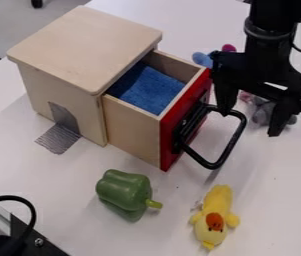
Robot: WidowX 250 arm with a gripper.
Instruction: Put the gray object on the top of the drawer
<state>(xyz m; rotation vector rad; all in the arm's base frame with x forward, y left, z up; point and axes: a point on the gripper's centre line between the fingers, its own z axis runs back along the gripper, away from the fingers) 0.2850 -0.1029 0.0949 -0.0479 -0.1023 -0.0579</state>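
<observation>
Seeing the black gripper (pixel 250 123) hanging with fingers spread apart by the black drawer handle (pixel 234 141), gray plush toy (pixel 263 114) down on the white table (pixel 273 200), partly hidden behind it.

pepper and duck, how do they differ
The pepper is green, smooth and shiny; the duck is yellow and looks soft.
The pepper is broad and chunky, while the duck is slimmer and longer.
The pepper has a light green stem; the duck has an orange bill.
Both lie on the white table.
</observation>
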